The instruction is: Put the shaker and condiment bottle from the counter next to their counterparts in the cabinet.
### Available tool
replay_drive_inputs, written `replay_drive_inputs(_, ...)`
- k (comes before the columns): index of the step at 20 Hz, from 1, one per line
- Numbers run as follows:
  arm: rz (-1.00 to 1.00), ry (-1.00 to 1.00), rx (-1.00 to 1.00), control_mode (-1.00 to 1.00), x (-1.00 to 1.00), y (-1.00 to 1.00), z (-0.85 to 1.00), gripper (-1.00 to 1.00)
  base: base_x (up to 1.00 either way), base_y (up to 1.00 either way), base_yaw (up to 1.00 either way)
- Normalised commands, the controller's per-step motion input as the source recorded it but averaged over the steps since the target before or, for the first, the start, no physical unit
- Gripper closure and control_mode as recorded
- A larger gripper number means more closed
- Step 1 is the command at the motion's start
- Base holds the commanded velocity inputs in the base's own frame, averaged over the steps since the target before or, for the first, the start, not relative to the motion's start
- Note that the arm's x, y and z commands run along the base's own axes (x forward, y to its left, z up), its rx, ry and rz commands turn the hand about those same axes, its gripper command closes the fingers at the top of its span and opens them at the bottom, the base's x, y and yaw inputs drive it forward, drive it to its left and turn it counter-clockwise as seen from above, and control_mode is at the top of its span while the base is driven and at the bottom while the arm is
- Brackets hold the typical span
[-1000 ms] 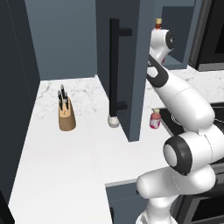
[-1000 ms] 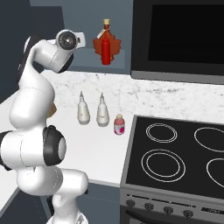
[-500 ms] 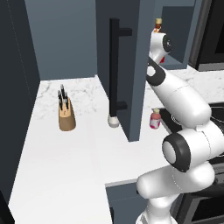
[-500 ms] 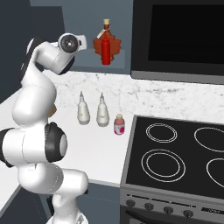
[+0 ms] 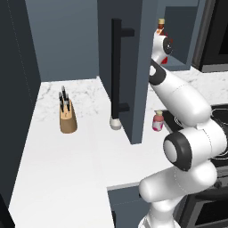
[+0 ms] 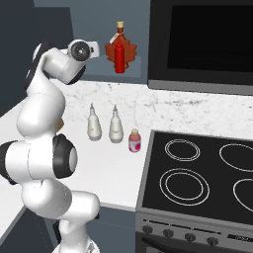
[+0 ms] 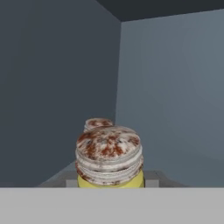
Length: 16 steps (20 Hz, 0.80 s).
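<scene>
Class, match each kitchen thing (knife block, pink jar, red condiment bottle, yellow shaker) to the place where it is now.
Things:
1. knife block
2. pink jar
3. red condiment bottle
4. yellow shaker

Places:
A. in front of the maple-leaf bottle, up in the cabinet
B. on the counter beside the stove
C. on the counter, left of the open cabinet door
D. right before the hand camera, a second speckled cap behind it

Pairs: 1-C, 2-B, 3-A, 4-D
</scene>
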Motion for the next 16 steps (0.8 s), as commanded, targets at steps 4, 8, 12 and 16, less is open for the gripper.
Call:
replay_drive_inputs(4, 0.0, -0.01, 0.0, -1.0, 0.08, 0.0, -0.07, 1.0, 0.0, 0.0, 0.0)
replay_drive_inputs(8, 0.0, -0.01, 0.0, -1.0, 0.05, 0.0, -0.08, 1.0, 0.0, 0.0, 0.0)
replay_drive_inputs(12, 0.0, -0.01, 0.0, -1.0, 0.05, 0.0, -0.11, 1.0, 0.0, 0.0, 0.0)
replay_drive_inputs(16, 0.0, -0.01, 0.0, -1.0, 0.07, 0.0, -0.12, 1.0, 0.0, 0.0, 0.0)
